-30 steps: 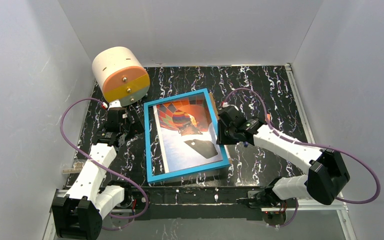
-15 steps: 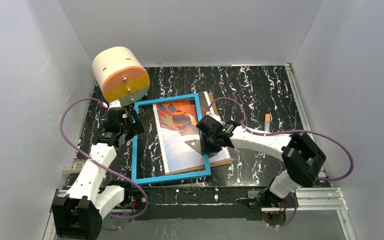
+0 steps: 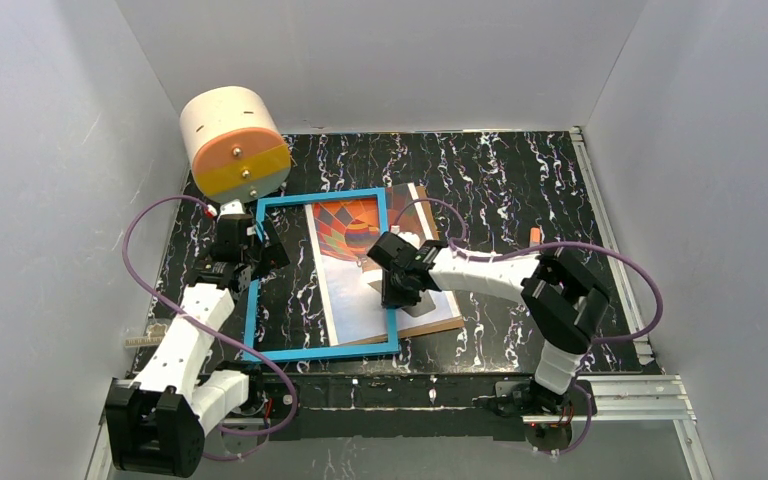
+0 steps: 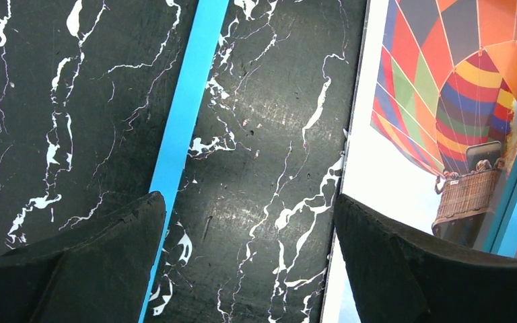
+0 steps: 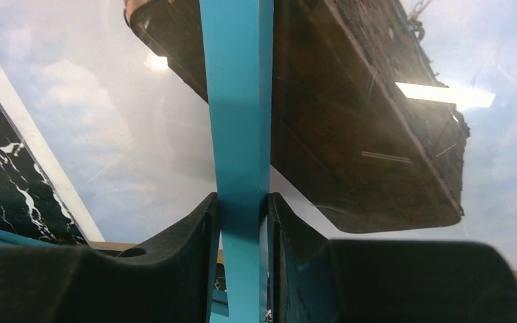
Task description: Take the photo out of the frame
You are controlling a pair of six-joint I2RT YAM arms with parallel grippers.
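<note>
Moved: frame (image 3: 320, 353) has slid left over the table (image 3: 520, 180), right arm with it | right fingers (image 5: 188, 235) clamped on the frame's right bar | left fingers (image 4: 108, 249) wide apart, holding nothing, above the left bar | photo (image 3: 345, 285) lies flat, its right part outside the frame.

The black, white-veined marble-look table (image 3: 520, 180) carries a thin bright blue rectangular frame (image 3: 260, 290). One rail runs below the wide-spread left jaws, and the opposite rail is pinched between the right jaws. A hot-air-balloon photo print (image 3: 345, 290) on a plain brown backing board (image 3: 418, 197) lies under the right jaws. A small orange stick (image 3: 535, 236) lies well off to their right.
</note>
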